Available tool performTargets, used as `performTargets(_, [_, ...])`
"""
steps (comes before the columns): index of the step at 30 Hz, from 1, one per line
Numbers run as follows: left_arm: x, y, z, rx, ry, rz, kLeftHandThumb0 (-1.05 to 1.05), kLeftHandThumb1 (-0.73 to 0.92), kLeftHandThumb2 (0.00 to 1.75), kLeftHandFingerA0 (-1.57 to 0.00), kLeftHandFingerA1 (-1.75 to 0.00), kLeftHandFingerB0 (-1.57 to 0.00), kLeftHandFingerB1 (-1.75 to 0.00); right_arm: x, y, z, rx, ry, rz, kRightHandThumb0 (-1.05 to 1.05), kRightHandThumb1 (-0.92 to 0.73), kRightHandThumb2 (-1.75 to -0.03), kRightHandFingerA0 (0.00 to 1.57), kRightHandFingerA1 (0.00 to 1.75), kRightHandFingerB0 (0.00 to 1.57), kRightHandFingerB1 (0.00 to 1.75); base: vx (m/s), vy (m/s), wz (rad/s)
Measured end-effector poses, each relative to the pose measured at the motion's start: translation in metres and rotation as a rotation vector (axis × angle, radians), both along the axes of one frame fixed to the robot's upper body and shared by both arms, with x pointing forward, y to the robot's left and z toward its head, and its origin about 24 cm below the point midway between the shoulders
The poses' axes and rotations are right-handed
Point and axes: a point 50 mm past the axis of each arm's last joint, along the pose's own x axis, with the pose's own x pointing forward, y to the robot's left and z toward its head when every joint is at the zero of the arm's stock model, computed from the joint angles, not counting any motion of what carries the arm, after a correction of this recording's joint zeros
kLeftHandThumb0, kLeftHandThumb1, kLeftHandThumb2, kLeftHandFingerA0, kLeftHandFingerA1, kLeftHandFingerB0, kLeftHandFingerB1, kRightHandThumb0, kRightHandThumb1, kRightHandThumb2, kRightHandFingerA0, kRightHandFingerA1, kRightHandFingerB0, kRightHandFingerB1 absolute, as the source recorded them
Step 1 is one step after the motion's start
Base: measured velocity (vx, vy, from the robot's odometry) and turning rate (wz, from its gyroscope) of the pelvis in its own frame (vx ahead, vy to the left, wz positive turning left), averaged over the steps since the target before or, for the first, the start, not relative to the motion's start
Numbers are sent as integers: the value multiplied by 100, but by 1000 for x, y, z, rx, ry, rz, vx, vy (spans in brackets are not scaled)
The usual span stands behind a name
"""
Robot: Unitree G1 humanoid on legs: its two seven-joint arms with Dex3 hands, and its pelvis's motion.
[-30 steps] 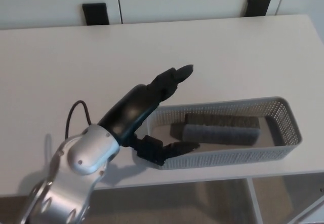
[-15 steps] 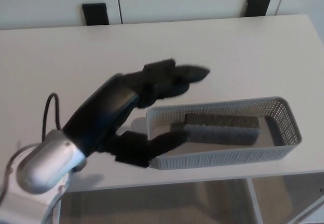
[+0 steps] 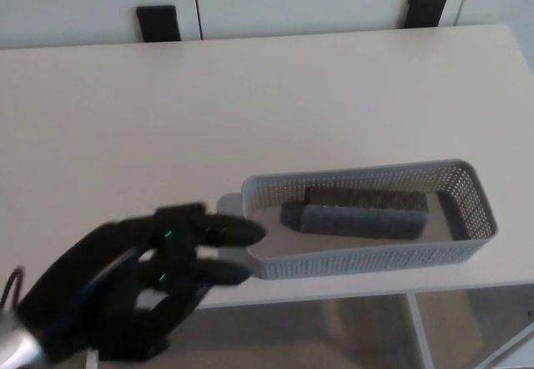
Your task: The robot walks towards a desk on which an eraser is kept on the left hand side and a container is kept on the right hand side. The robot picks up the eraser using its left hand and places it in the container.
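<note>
A dark grey block eraser (image 3: 360,219) lies flat inside the light grey mesh container (image 3: 467,177) on the right part of the white desk (image 3: 167,110). My left hand (image 3: 163,281) is low at the front left, close to the camera and blurred, its black fingers (image 3: 229,234) spread apart and holding nothing. Its fingertips reach near the container's left end, outside the rim. My right hand does not show.
Two black fittings show behind the desk's far edge. The desk's front edge runs just below the container, with floor and a desk leg (image 3: 421,327) beneath.
My left hand has pulled back from above the container toward the front left, coming closer to the camera. The eraser stays in the container.
</note>
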Motion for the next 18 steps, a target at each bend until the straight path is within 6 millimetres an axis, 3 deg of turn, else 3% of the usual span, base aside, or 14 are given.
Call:
performTargets(2, [-6, 9, -2, -14, 26, 15, -104, 90, 68, -68, -46, -61, -39, 0, 0, 0, 0, 3, 3, -63, -53, -57, 41, 50, 32, 33, 0, 0, 0])
performTargets(3, [-9, 13, -2, -17, 37, 22, -95, 65, 120, -58, -56, -46, -48, -1, 1, 0, 0, 5, 5, -63, -53, -57, 41, 49, 32, 33, 0, 0, 0])
performTargets(5, [-15, 22, -3, -23, 61, 35, -100, 68, 106, -56, -53, -52, -50, -2, 1, -1, 0, 8, 7, -64, -53, -57, 42, 48, 33, 33, 0, 0, 0])
performTargets(6, [-18, 27, -4, -26, 74, 41, -101, 91, 68, -63, -47, -55, -41, -2, 1, -1, 0, 10, 8, -65, -54, -57, 41, 49, 33, 33, 0, 0, 0])
performTargets(7, [-20, 30, -4, -29, 83, 43, -101, 91, 68, -63, -47, -55, -41, -3, 1, -1, 0, 12, 8, -65, -54, -57, 41, 49, 33, 33, 0, 0, 0])
performTargets(8, [-24, 36, -5, -33, 99, 49, -103, 66, 105, -56, -54, -53, -51, -3, 1, -1, 0, 15, 10, -65, -54, -57, 42, 48, 33, 33, 0, 0, 0])
performTargets(9, [-27, 39, -5, -35, 108, 52, -86, 92, 68, -62, -49, -56, -43, -4, 1, -2, 0, 17, 11, -65, -54, -57, 40, 48, 33, 33, 0, 0, 0])
performTargets(12, [-35, 50, -6, -47, 140, 61, -80, 88, 67, -58, -46, -54, -42, -6, 1, -2, -1, 23, 13, -63, -55, -57, 40, 49, 32, 33, 0, 0, 0])
performTargets(13, [-38, 54, -8, -50, 159, 63, -72, 74, 112, -46, -57, -40, -53, -6, 1, -2, -1, 25, 14, -62, -53, -57, 41, 49, 32, 33, 0, 0, 0])
performTargets(16, [-47, 63, -16, -58, 226, 62, -63, 73, 111, -38, -53, -41, -53, -8, 1, -3, -1, 29, 15, -63, -52, -57, 41, 49, 32, 33, 0, 0, 0])
performTargets(17, [-49, 65, -19, -62, 246, 62, -64, 92, 70, -45, -40, -50, -39, -8, 1, -3, -1, 30, 15, -63, -53, -57, 40, 48, 32, 33, 0, 0, 0])
performTargets(18, [-52, 68, -23, -67, 277, 62, -60, 92, 74, -42, -40, -47, -39, -9, 1, -3, -1, 32, 16, -64, -54, -57, 39, 49, 32, 33, 0, 0, 0])
